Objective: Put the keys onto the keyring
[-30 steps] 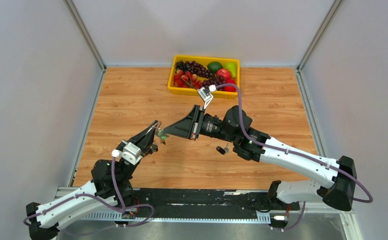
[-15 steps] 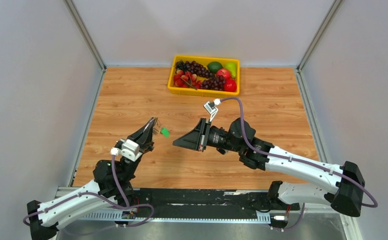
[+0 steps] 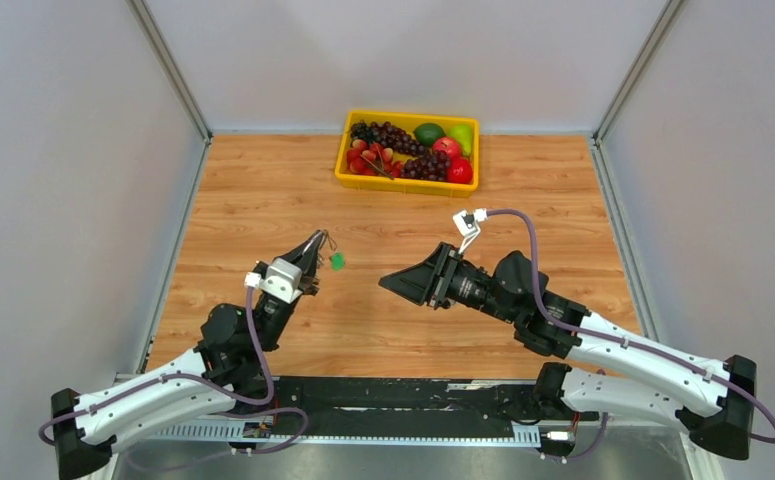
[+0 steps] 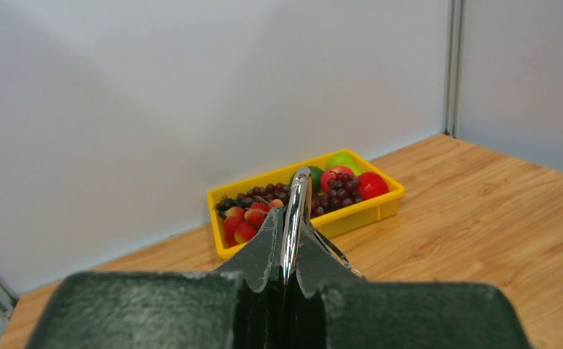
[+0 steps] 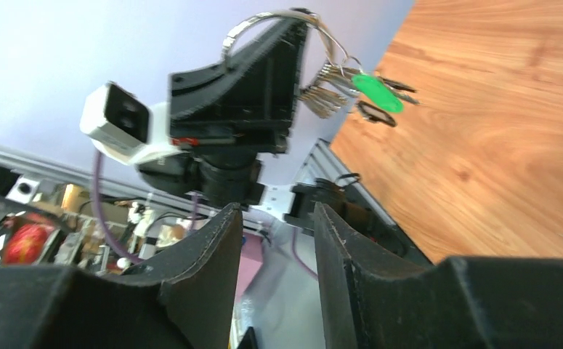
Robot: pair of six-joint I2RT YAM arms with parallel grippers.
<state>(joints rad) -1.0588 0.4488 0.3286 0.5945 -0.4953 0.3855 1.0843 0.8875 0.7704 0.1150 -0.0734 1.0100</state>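
1. While the left pincer (image 3: 316, 243) sits a bit left of the middle in the overhead view, it's clamped tight on the keyring (image 3: 327, 238), which pokes out past its tip over the wooden worktop (image 3: 253, 190).
2. The left wrist view backs that up. The shiny keyring stands edge-on dead center in the frame, squeezed between the two dark fingers (image 4: 262, 254).
3. As for the keys, the green-headed key (image 3: 337, 261) dangles off the ring just lower right of that pincer's tip in the overhead shot.
4. The right wrist view shows them way better. The green one is in the upper middle of the frame, hanging on the ring with a bunch of silver keys (image 5: 323, 98) fanned out next to it. There's also a dark loop-shaped bit right under the green head, and I honestly can't tell what it is.
5. The right pincer (image 3: 385, 283) is a little right of center in the overhead view, nose pointing left at the keys but well apart from them. Its jaws are spread with nothing between them.
6. A yellow tray (image 3: 408, 186) sits top middle by the back wall, loaded with dark grapes (image 3: 395, 134) plus some red and green fruit, well apart from both arms.
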